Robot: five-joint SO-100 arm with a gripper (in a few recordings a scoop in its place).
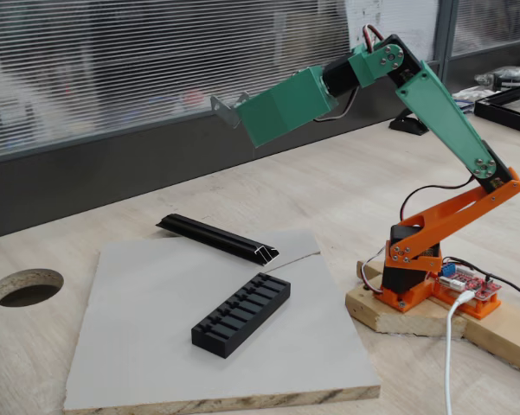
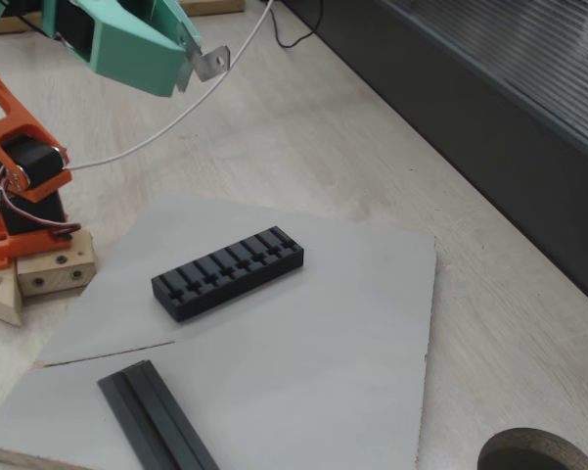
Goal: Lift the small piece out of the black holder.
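My claw (image 2: 198, 61) is clamped on the small piece (image 2: 212, 64), holding it high above the black holder (image 2: 229, 273) so the bracket clears the slots. The holder lies on the grey board (image 2: 352, 333), beside the black rail (image 1: 218, 237).

So the green gripper (image 2: 198, 61) is up in the top left corner, well above the table (image 2: 303, 127), with the small piece (image 2: 212, 64) pinched at its tip, a bent silver bracket sticking out to the right. The holder (image 2: 229, 273) sits on the grey board (image 2: 352, 333), roughly mid-board, lying diagonally, slots up; every slot I can see into looks empty. A black rail (image 2: 157, 416) lies near the board's bottom left edge and runs out of the picture. The orange base (image 2: 20, 171) on wood blocks is at the left edge, and a round hole (image 2: 543, 452) sits in the table's bottom right corner.
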